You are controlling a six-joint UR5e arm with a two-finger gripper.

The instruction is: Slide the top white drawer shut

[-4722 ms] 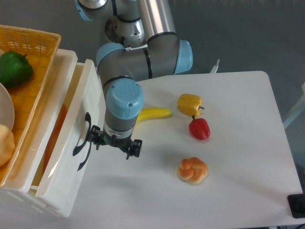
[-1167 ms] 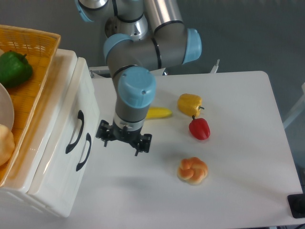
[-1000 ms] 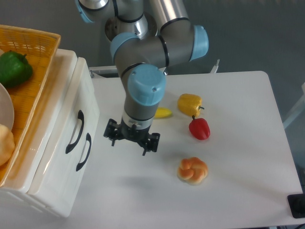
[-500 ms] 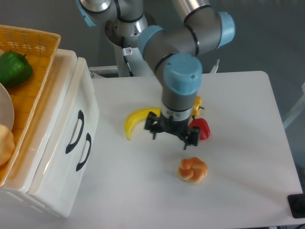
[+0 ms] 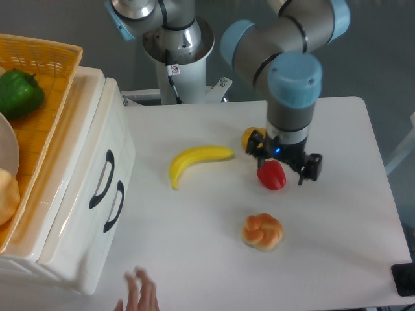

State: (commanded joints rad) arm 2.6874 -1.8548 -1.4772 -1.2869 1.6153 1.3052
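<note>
**Drawer shut flush, arm over the peppers**

The top white drawer [image 5: 97, 162] sits at the left of the bench [image 5: 337, 227], pushed in so that its front lies level with the drawer front beneath [image 5: 84, 233]; the two black curved handles stand side by side on the white faces. On top of the cabinet rests an orange wicker basket [image 5: 45, 65] holding a green pepper [image 5: 19, 91].

The gripper [image 5: 284, 160] hangs well to the right of the drawers, above the middle of the bench. Its jaws are spread wide, the two black tips apart with nothing between them. It hovers well above a red pepper [image 5: 272, 175] and partly covers a yellow pepper [image 5: 249, 137] behind it; it touches neither.

A banana [image 5: 194, 162] lies between the cabinet and the peppers, and a knotted bun [image 5: 262, 231] sits nearer the front edge. A person's hand [image 5: 139, 295] shows at the near edge, fingers raised.
</note>
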